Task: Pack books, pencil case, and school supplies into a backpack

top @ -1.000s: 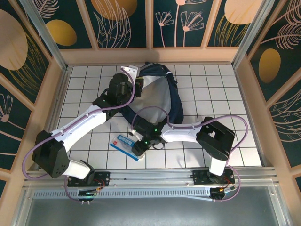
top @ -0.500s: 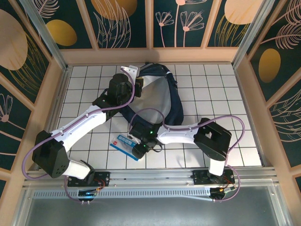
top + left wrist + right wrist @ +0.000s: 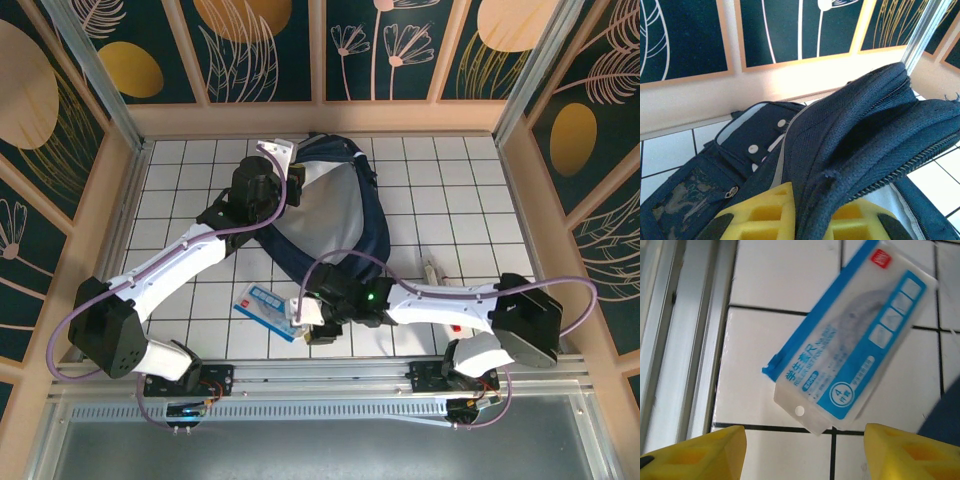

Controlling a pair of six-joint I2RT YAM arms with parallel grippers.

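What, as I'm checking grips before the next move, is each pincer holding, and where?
Left pincer clamps the backpack by the zippered rim of its opening. Right pincer stands open above the blue-white pouch, holding nothing.

Backpack [image 3: 376, 210] far on the table [image 3: 470, 190], zip pouch [image 3: 265, 305] nearer, left.

White square tiles with dark lines are covering the bench [image 3: 470, 190]. Dark blue-green walls [image 3: 260, 50] are standing all around it, showing big gold ovals and thin pale flowers. Light wooden strips [image 3: 318, 48] are framing each wall panel. A shiny metal rail [image 3: 330, 375] is running along the near edge.
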